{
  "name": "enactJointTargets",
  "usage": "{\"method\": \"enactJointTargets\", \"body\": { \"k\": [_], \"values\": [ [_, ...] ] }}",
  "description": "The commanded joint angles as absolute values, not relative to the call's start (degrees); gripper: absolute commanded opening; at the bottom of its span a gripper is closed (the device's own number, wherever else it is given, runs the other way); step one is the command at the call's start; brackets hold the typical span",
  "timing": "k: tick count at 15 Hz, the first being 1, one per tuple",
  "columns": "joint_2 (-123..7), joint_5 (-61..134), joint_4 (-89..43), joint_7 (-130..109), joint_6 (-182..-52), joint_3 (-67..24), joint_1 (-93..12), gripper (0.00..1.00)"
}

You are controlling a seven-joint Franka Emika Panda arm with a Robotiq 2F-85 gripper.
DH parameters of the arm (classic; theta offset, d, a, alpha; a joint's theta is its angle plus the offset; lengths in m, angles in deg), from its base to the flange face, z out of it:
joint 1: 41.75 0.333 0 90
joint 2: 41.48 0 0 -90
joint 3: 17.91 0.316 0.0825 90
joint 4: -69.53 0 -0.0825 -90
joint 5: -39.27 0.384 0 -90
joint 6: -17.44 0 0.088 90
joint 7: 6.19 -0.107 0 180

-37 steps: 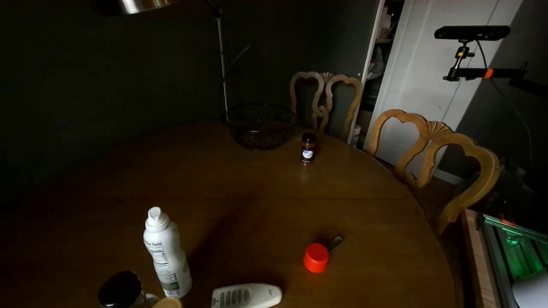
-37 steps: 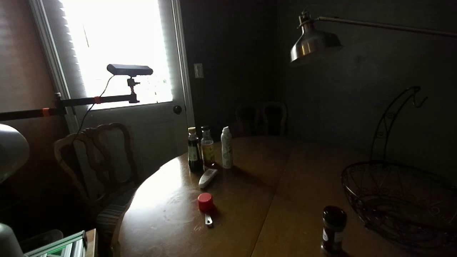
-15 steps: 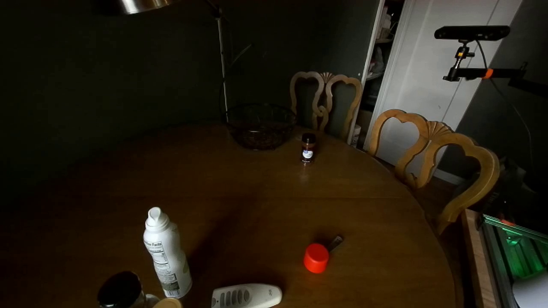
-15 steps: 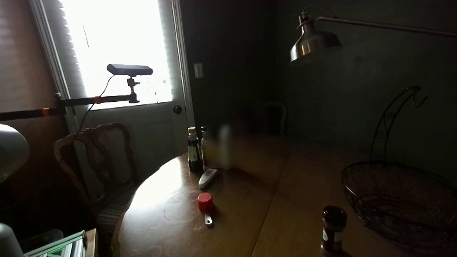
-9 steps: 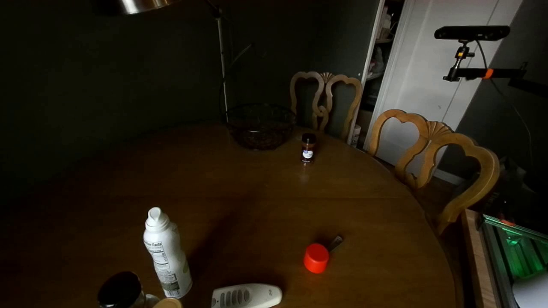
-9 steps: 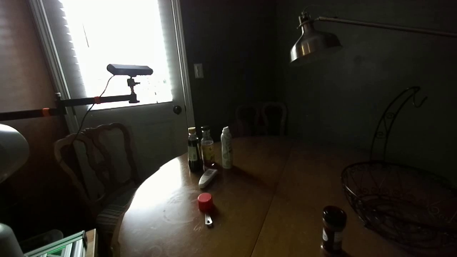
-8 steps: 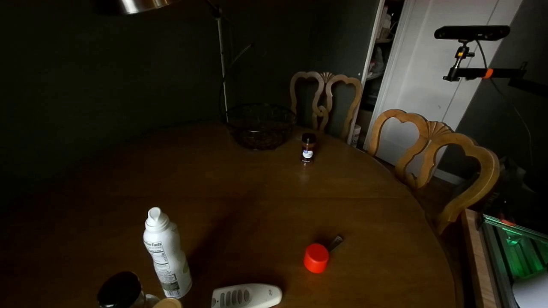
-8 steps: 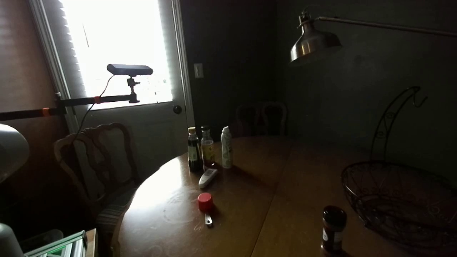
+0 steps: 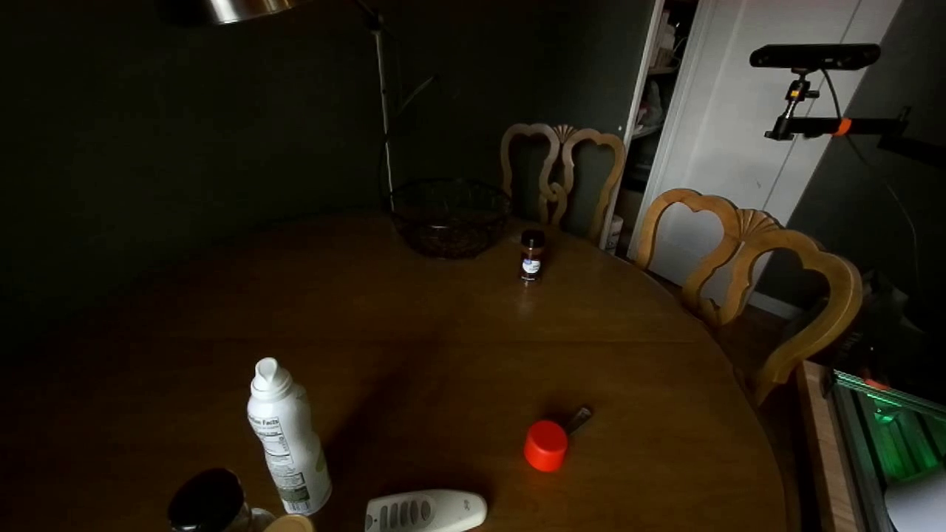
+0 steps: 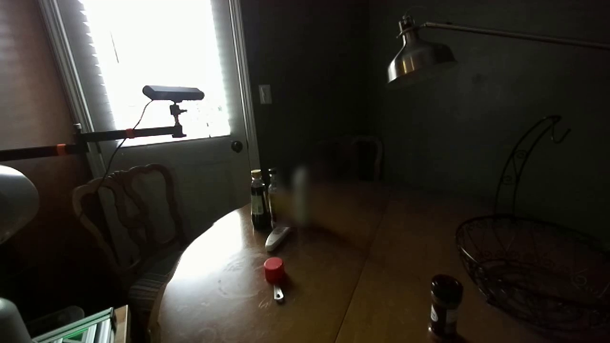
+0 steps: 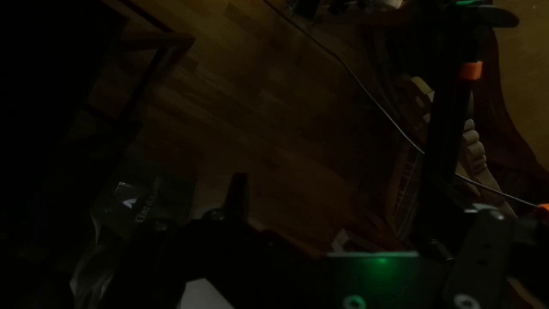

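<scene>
In the wrist view my gripper (image 11: 334, 189) hangs over the dim wooden floor, its jaws apart with nothing seen between them. The left finger (image 11: 237, 197) shows as a dark silhouette; the right one merges with the dark boom behind it. Neither exterior view shows the gripper. On the table (image 9: 443, 310) stand a white spray bottle (image 9: 288, 443) and a dark-capped spice jar (image 9: 531, 255). A red cup (image 9: 546, 446) with a small metal handle sits near a pale remote (image 9: 429, 510). Two sauce bottles, one yellow-capped (image 10: 259, 202), stand beside the white bottle, which looks blurred in an exterior view.
A black wire basket (image 9: 451, 222) with a hooked stand (image 10: 510, 166) sits at the table's edge. Above hangs a metal lamp (image 10: 417, 57). Chairs (image 9: 746, 244) ring the table. A black camera boom (image 11: 448, 128) with an orange band (image 11: 471, 71) lies close to my gripper's right side.
Nothing has shifted place in either exterior view. In one of them the patch round the white bottle is blurred now, where half a second ago it was sharp.
</scene>
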State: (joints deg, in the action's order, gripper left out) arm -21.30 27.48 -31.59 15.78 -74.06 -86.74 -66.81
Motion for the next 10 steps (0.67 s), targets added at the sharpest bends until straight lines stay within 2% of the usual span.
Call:
{"method": "enactJointTargets", "body": {
  "k": [1, 10],
  "values": [
    [-20.8, 27.0, -31.4, 15.4, -73.8, -87.2, -66.0, 1.00],
    [-20.8, 27.0, -30.7, 15.4, -73.8, -87.1, -65.9, 1.00]
  ]
}}
